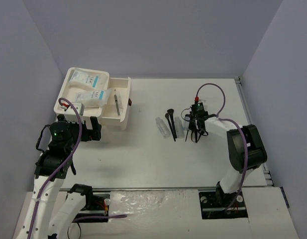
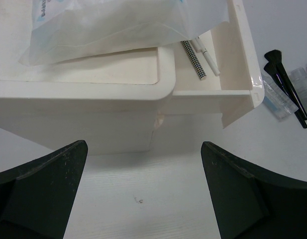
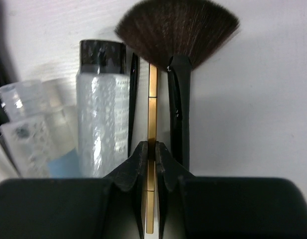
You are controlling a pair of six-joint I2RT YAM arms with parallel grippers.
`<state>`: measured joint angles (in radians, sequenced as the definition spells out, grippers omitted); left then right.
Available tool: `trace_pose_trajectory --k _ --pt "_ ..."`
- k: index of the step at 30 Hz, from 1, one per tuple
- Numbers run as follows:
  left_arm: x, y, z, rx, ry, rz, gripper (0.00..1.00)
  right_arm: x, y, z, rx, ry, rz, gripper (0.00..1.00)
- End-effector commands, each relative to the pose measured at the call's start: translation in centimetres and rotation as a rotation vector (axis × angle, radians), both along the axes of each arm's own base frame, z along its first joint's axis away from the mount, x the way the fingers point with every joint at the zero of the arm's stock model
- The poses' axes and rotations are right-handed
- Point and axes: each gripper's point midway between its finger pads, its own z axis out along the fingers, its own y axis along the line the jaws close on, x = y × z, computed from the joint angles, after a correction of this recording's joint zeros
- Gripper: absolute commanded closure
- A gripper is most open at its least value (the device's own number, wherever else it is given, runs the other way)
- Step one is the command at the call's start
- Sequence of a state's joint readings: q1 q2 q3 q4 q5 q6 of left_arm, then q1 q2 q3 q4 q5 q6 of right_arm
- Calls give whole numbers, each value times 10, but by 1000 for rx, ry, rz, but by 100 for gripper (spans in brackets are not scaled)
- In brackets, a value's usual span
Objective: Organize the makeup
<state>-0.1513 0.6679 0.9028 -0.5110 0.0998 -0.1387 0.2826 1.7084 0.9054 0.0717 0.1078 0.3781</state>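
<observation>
My right gripper (image 3: 152,152) is shut on a thin gold-brown stick (image 3: 152,94) that lies on the table among the makeup. Right of the stick lies a black fan brush (image 3: 178,35); left of it are a thin black stick (image 3: 133,94), a clear tube with a black cap (image 3: 101,114) and a small clear bottle (image 3: 29,134). From above, that gripper (image 1: 194,125) sits over this cluster, next to two black brushes (image 1: 170,122). My left gripper (image 1: 86,130) stands open and holds nothing, just in front of the white organizer (image 1: 124,107), which holds two white packets (image 1: 91,94).
In the left wrist view the organizer's front wall (image 2: 93,114) fills the middle, with a packet (image 2: 108,25) on top. A checkered stick (image 2: 194,59) and a white pencil (image 2: 207,55) lie in its side compartment. Black brushes (image 2: 287,79) lie on the table to the right.
</observation>
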Motion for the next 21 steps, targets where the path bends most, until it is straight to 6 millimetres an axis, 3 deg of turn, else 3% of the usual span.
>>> trace_pose_trajectory --k 1,4,7,9,14,18,21 --pt "10 -2 22 -10 -75 -5 3 9 23 90 86 -170 36 100" --pt "10 -2 22 -10 -75 -4 3 9 51 152 162 -280 91 100" --pt "9 -1 22 -8 -78 -1 3 12 92 202 269 -366 170 100" --pt "9 -1 23 -7 -78 -2 3 16 134 246 378 -444 248 100" --pt "8 0 24 -4 -88 5 3 24 221 329 616 -593 382 100" --pt "7 2 25 1 -93 13 3 31 282 363 782 -657 430 100" --pt "7 2 25 2 -94 13 3 45 316 354 853 -646 409 98"
